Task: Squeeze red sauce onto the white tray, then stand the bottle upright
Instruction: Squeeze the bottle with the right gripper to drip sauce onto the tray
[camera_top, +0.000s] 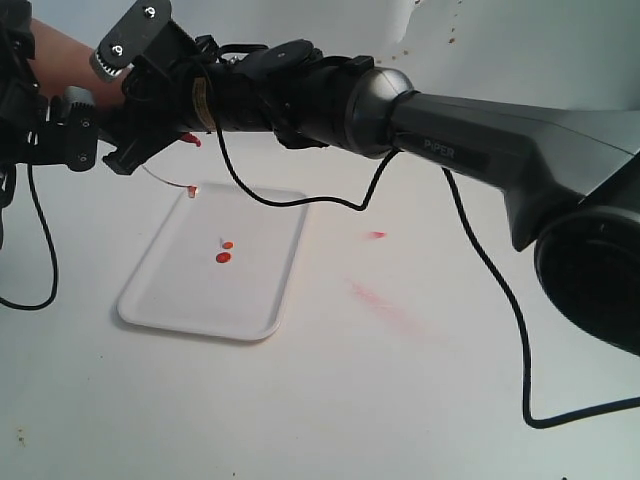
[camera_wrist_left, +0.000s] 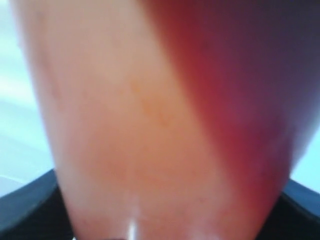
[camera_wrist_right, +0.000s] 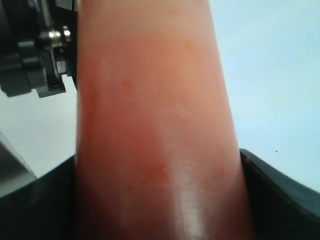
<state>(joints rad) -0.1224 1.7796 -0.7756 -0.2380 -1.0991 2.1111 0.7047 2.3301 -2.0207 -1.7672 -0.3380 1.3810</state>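
The bottle (camera_top: 62, 52) hangs tilted above the far end of the white tray (camera_top: 160, 300). Its red nozzle (camera_top: 190, 140) points down toward the tray and its thin tethered cap (camera_top: 191, 187) dangles below. Two blobs of red sauce (camera_top: 224, 257) lie near the tray's middle. My right gripper (camera_top: 140, 95) reaches across from the right and is shut on the bottle (camera_wrist_right: 155, 125). My left gripper (camera_top: 45, 125) holds it from the left, and the bottle (camera_wrist_left: 140, 125) fills that wrist view, dark red sauce along one side. Black fingers (camera_wrist_right: 280, 190) flank the body.
A faint pale-red smear (camera_top: 385, 300) and a small red spot (camera_top: 376, 235) mark the white table to the right of the tray. Red specks dot the back wall (camera_top: 405, 45). Black cables (camera_top: 490, 260) hang from the right arm and trail over the table.
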